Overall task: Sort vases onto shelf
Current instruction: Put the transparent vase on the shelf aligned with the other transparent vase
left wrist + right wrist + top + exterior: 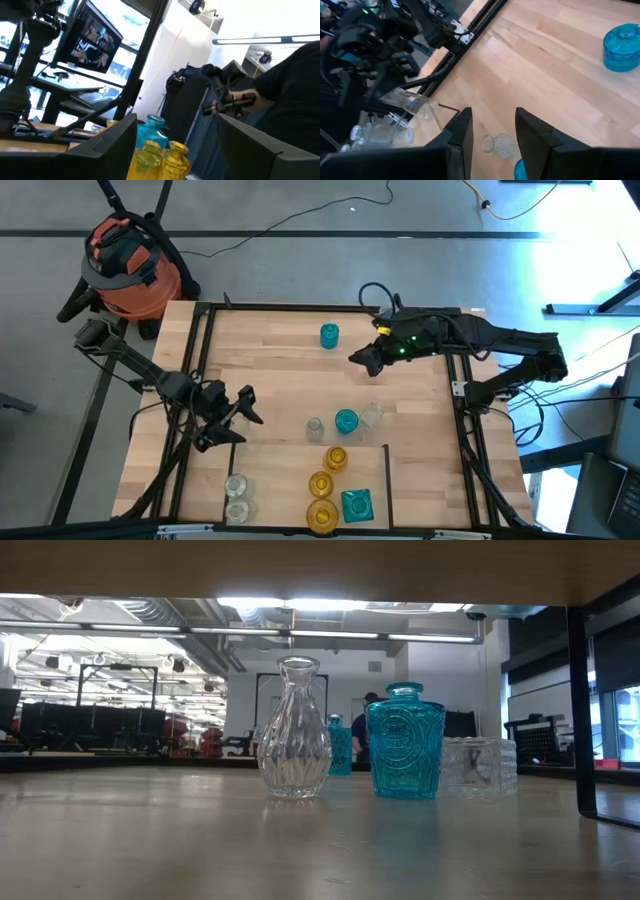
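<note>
- Left gripper [243,412] sits at the left-centre of the high view, over the pale-wood shelf [280,370], fingers spread wide and holding nothing.
- Just below it, at the bottom left of the panel, two clear vases [237,498] stand together.
- Right gripper [364,361] hangs over the upper middle of the panel, empty; its fingers stand part-way apart with bare wood between them.
- A lone teal vase [329,335] stands up near the top edge, just left of that gripper.
- Mid-panel cluster: a slim clear vase [315,427], a round teal vase [346,421] and a square clear vase [371,416], close together in a row.
- Below them, three amber vases [322,485] line up toward the bottom edge, with a square teal vase [357,504] just right of the lowest.
- A thin dark line [388,480] runs right of that group.
- Off the table, upper left: an orange shop vacuum [125,265] on the floor.
- Black frame rails [200,360] run along the panel's sides.
- Low view: a person [362,727] stands far off, partly hidden behind the vases.
</note>
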`<state>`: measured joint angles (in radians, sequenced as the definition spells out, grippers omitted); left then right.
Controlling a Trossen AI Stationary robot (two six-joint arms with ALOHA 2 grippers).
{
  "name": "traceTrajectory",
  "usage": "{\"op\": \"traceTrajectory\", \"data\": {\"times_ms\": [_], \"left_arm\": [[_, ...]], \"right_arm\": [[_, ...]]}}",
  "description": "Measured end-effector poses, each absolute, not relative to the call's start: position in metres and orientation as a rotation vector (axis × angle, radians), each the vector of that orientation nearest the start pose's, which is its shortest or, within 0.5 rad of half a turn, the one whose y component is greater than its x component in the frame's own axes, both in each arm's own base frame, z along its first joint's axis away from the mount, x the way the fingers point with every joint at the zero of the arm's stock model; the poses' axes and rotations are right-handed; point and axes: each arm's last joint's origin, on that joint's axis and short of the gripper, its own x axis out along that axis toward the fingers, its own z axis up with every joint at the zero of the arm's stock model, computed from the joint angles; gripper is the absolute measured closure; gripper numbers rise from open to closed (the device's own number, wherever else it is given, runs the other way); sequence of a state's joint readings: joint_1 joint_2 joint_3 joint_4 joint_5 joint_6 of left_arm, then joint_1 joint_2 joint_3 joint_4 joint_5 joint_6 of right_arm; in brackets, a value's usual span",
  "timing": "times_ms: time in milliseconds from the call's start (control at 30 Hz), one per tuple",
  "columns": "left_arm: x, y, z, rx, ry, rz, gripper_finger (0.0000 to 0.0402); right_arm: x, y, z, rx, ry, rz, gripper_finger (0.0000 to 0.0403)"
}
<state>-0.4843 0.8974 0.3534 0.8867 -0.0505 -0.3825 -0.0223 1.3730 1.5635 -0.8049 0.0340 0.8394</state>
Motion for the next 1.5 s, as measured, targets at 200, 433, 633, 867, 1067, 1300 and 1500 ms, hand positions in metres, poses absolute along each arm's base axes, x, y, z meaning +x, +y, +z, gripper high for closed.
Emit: {"op": "traceTrajectory", "data": {"times_ms": [200, 433, 633, 867, 1067, 1300, 1500], "left_arm": [[0.166, -0.086, 0.266, -0.519, -0.217, -0.511, 0.014], [0.167, -0.087, 0.263, -0.594, -0.167, -0.521, 0.014], [0.167, -0.088, 0.263, -0.646, -0.146, -0.552, 0.014], [0.166, -0.088, 0.263, -0.686, -0.128, -0.579, 0.014], [0.168, -0.089, 0.258, -0.79, -0.047, -0.567, 0.014], [0.168, -0.089, 0.257, -0.84, -0.006, -0.582, 0.014], [0.168, -0.09, 0.257, -0.875, 0.005, -0.584, 0.014]], "right_arm": [[0.284, -0.007, 0.404, 0.802, 0.604, -0.298, 0.0292], [0.288, -0.006, 0.401, 0.785, 0.621, -0.278, 0.0292], [0.288, -0.01, 0.401, 0.79, 0.619, -0.281, 0.0292], [0.288, -0.013, 0.401, 0.795, 0.618, -0.285, 0.0292], [0.288, -0.013, 0.401, 0.792, 0.618, -0.283, 0.0292], [0.287, -0.013, 0.401, 0.79, 0.618, -0.283, 0.0292], [0.287, -0.013, 0.401, 0.788, 0.618, -0.282, 0.0292]]}}
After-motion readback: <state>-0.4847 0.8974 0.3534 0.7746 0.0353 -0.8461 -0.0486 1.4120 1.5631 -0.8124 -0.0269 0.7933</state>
